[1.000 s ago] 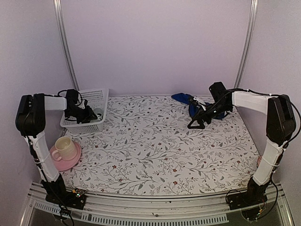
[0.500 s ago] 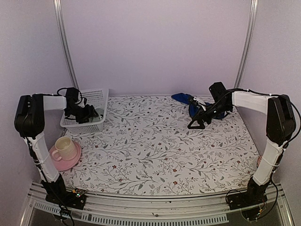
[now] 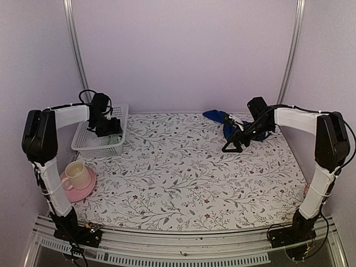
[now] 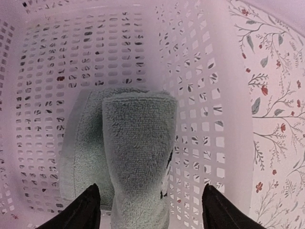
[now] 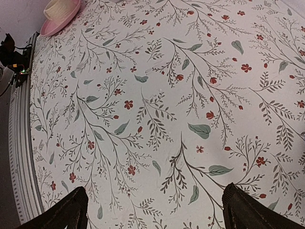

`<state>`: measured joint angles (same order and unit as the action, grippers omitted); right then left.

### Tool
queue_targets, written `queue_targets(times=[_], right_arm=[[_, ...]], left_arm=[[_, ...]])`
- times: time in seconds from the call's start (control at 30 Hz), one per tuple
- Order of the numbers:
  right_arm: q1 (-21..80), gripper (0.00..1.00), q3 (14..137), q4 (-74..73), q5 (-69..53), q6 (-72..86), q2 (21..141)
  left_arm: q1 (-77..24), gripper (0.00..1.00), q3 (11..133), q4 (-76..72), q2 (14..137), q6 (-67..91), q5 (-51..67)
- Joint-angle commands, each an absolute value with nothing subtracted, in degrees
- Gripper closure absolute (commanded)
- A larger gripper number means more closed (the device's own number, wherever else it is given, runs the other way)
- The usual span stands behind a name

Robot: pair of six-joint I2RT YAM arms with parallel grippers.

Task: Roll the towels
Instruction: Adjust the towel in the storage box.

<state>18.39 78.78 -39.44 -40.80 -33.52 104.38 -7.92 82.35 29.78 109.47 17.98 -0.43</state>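
The green towel (image 4: 136, 148) lies rolled inside the white basket (image 3: 102, 147) at the desk's (image 3: 183, 178) rear left, its roll sitting on a flatter fold of the same cloth. The left gripper (image 4: 151, 191) is down in the basket, jaws wide, one finger to each side of the roll's near end. There is clear space on the right side, but on the left I cannot tell whether the finger touches the cloth. From above, the left gripper (image 3: 111, 130) and wrist cover most of the basket, so the towel barely shows there. The blue towel (image 3: 218, 117) is bunched at the rear right, partly hidden behind the right arm, and its full shape cannot be made out. The right gripper (image 3: 231, 146) hangs just in front of it, jaws wide with nothing between them. Its own camera shows only flowered desk beneath the right gripper (image 5: 156, 191), not the towel. A cup (image 3: 77, 175) on a pink saucer (image 3: 83, 192) stands near the left front, well apart from both towels and cut off in the right wrist view.
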Motion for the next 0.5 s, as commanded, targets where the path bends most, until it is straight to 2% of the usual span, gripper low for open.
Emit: queue_targets(times=[0.0,0.47], right_arm=[[18.82,0.01,79.10,-39.98,-41.11,-34.01,104.37],[18.83,0.01,79.10,-39.94,-40.96,-34.10,104.15]], left_arm=[[-10.04,0.28,84.36,34.24,111.95,16.45,-8.32],[-16.06,0.30,88.98,40.71,119.27,14.73,-20.93]])
